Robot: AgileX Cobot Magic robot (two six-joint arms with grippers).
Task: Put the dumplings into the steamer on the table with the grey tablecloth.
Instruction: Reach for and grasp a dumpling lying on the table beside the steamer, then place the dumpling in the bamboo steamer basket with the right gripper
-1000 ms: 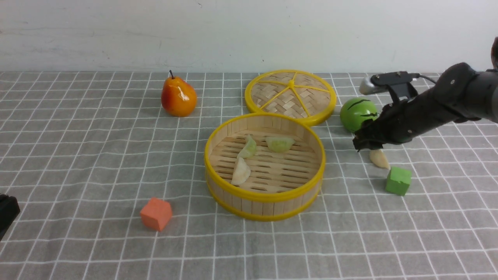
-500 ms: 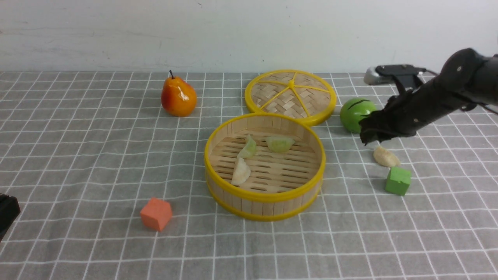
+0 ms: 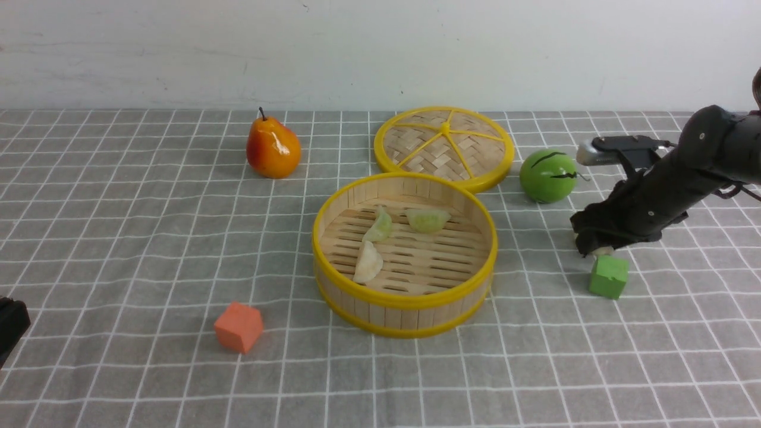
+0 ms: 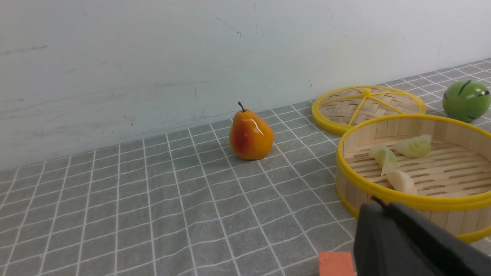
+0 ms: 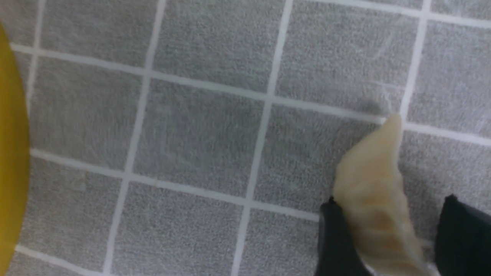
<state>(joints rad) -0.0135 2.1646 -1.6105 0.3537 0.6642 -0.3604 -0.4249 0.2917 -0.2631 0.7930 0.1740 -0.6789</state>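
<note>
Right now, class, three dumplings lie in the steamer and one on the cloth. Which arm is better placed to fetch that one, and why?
The right. The right gripper straddles the last dumpling, jaws open either side of it. The left gripper sits shut at the near left edge, beyond the steamer.

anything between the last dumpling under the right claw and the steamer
Nothing visible. The right claw straddles the dumpling on the grey tablecloth, and only bare cloth lies between it and the steamer. The green cube sits just nearer the camera than the dumpling, off that line.
</note>
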